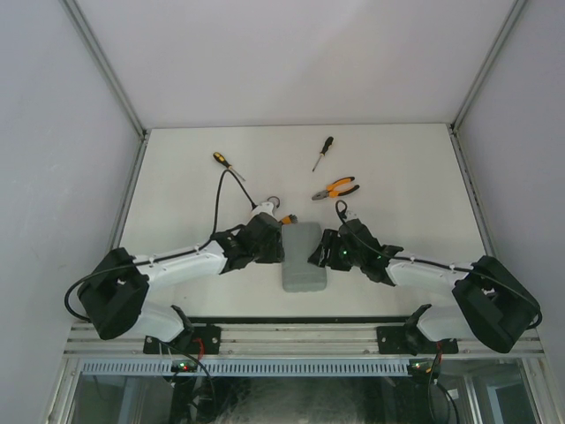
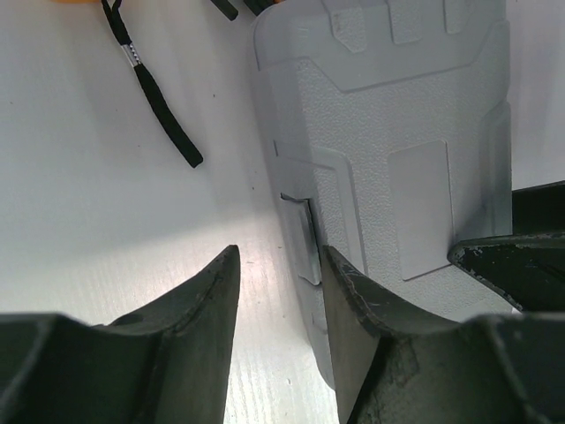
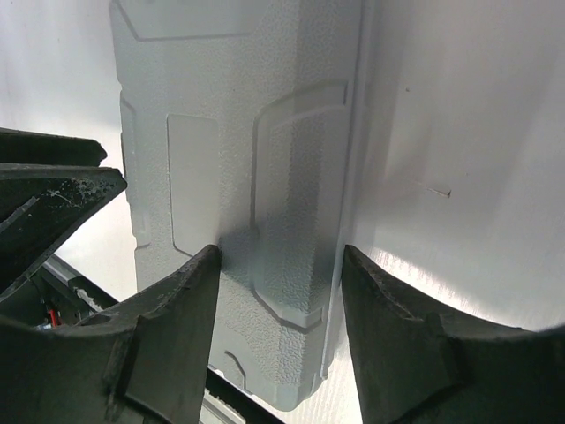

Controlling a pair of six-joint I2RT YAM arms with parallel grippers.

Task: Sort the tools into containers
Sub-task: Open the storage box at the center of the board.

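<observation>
Case [image 1: 305,261] lies closed, long axis near-to-far, left gripper [image 2: 278,256] and right gripper [image 3: 281,256] half-open astride its long edges.

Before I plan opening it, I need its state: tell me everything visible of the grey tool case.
The grey tool case is a rounded-rectangular shell of pale, pebbled plastic with raised moulded panels and smooth flat patches. It lies flat and shut on the white table, near-centre, long axis running away from the bases. A small latch tab shows on its left edge. The left gripper and right gripper each have open jaws astride one long edge; contact is unclear.
</observation>
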